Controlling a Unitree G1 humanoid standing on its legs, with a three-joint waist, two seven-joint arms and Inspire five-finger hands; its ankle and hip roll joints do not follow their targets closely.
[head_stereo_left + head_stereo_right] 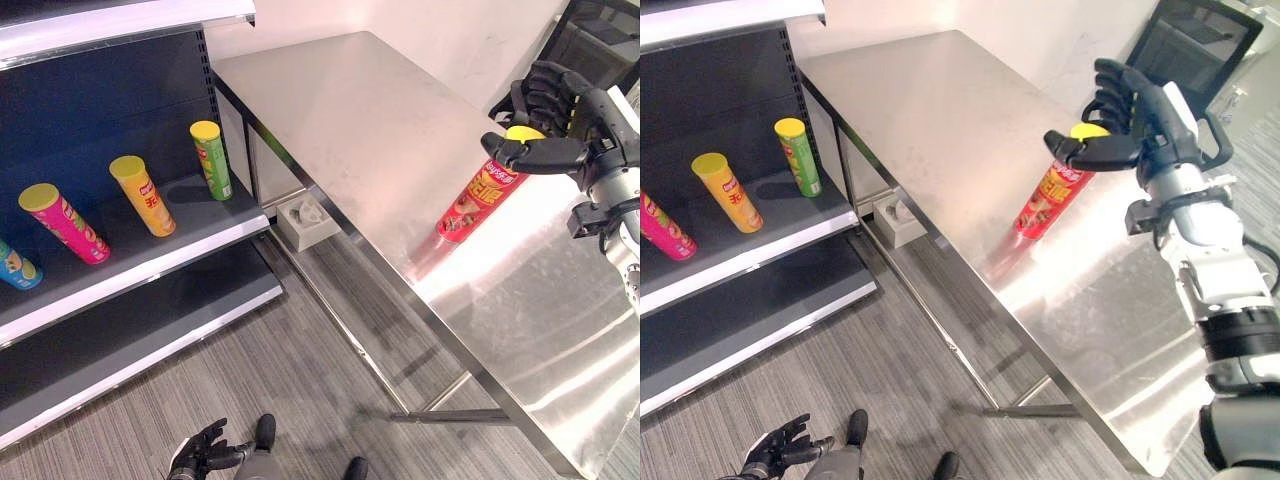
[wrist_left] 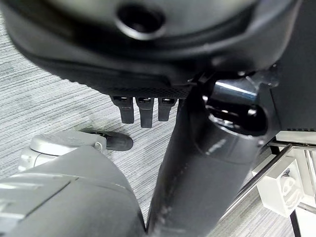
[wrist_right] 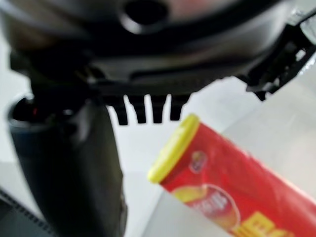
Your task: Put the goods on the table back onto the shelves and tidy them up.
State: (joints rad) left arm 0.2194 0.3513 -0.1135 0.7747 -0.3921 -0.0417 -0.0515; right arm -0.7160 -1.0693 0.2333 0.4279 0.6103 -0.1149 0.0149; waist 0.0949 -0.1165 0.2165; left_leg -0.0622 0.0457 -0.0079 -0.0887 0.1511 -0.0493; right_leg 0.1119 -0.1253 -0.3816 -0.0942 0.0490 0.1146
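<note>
Right now our red can (image 1: 478, 201) stands on the counter (image 1: 380, 130), upright, its base planted well in from the shelf-side edge and its yellow-lidded top next to our right robot hand (image 1: 560, 125). That robot hand is at the lid, spread wide, thumb on one side and fingers on the other, not closed on it. We judge the can's long axis runs up into the palm, so the right arm is nearest. Our left robot hand (image 1: 203, 450) hangs relaxed above the floor. Four cans already stand on the shelf (image 1: 170, 235).
</note>
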